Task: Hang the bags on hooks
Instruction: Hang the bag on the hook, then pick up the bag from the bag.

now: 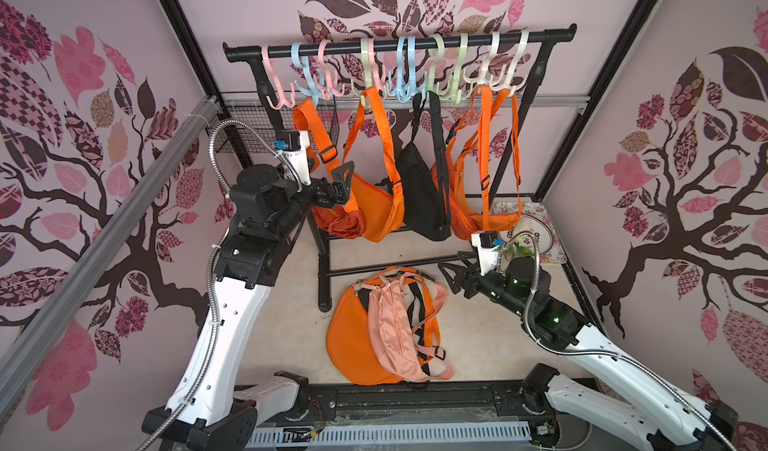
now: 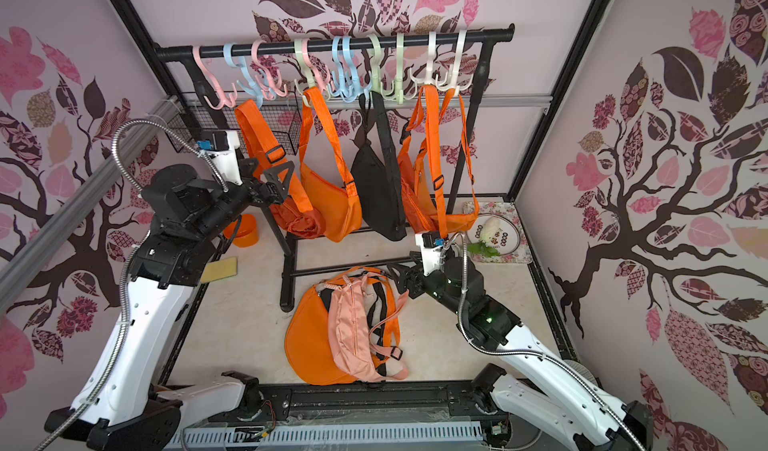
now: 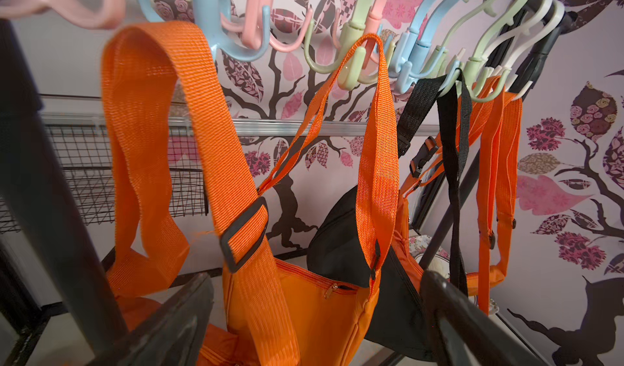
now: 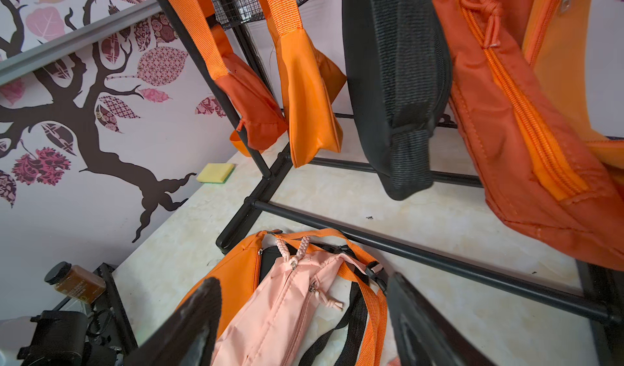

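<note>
Sponge (image 4: pixel 215 173), floral tray (image 2: pixel 513 257), jar (image 4: pixel 79 282)

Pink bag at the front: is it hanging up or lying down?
Lying down. The pink bag rests flat on the table, partly on top of an orange bag; nothing lifts it.

I see a staged robot lab cell: tree-print wallpaper panels (image 1: pixel 104 95), aluminium framing (image 1: pixel 124 216), and a clothes rack (image 1: pixel 552 33) standing on a marble-look surface (image 1: pixel 478 332).
</note>
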You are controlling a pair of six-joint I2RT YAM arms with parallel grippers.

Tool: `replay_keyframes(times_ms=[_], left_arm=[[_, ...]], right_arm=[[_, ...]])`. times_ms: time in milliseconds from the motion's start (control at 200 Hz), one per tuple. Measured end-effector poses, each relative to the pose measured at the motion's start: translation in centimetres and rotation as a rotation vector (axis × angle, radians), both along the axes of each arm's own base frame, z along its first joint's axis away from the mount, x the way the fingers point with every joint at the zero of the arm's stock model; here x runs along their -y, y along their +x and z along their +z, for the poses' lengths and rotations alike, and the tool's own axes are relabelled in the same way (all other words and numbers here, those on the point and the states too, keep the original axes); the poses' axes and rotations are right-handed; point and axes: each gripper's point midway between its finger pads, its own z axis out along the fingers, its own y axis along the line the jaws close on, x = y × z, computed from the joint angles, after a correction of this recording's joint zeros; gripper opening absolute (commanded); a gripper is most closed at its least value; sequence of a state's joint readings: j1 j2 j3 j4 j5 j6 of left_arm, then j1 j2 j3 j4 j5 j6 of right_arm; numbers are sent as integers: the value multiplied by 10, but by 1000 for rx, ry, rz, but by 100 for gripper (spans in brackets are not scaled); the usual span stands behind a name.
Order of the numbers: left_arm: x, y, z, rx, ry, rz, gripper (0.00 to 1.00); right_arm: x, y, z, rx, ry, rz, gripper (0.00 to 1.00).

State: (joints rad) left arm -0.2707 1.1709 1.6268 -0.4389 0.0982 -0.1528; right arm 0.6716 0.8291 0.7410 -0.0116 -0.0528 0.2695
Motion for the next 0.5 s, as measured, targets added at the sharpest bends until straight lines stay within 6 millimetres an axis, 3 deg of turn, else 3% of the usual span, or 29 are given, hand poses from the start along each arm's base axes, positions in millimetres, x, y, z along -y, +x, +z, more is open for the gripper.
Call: replay_keyframes(times_ms=[135,280,375,500], left_arm=[[-16,-24,12,39,-9,51,98],[-28,-50,7,51,-11,78,97],[-31,-62,-11,16,-4,78,97],[-25,-67,-56,-108,4,48,97]], right_arm=[[1,1,0,1,0,-4,81],[1,1,0,0,-1,-5,81],[-1,2,-3,-11,-9,-4,81],[-5,5,-17,-56,-36,4,81]])
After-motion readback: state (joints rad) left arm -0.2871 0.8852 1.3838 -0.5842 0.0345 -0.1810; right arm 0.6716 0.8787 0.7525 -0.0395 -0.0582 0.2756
